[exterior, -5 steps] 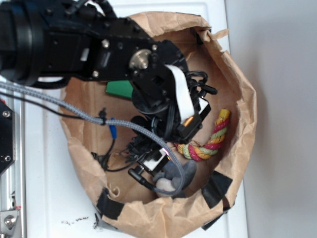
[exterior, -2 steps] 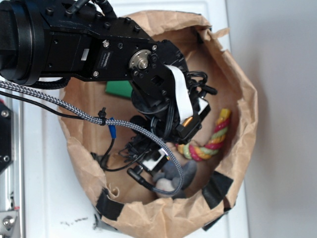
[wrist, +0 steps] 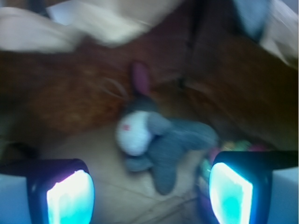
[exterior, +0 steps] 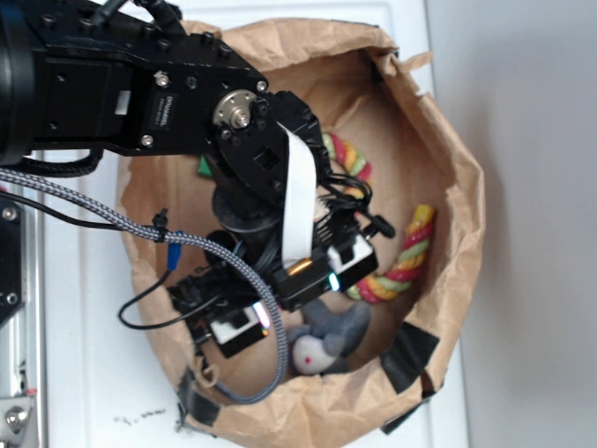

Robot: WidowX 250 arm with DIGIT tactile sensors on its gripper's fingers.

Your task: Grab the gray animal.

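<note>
The gripper [wrist: 149, 186] is spread wide and holds nothing. In the wrist view its two glowing pads [wrist: 70, 196] sit at the lower left and lower right corners, with a broad gap between them. The gray animal [wrist: 156, 140] lies in that gap but farther off, on the brown floor of the bag, apart from both pads. It lies on its side, pale round face toward the left pad, a pink-lined ear pointing away from the camera.

In the exterior view the gripper [exterior: 284, 303] hangs inside a wide, rolled-down paper bag [exterior: 448, 140], and the gray animal [exterior: 331, 341] lies just beside it, near the bag's wall. A twisted red, yellow and green rope [exterior: 406, 257] curls close by. The bag stands on a white surface [exterior: 84, 373].

Judging by this, the approach and lining-up look largely done. Lowering around the toy, closing, and lifting are not yet done.
</note>
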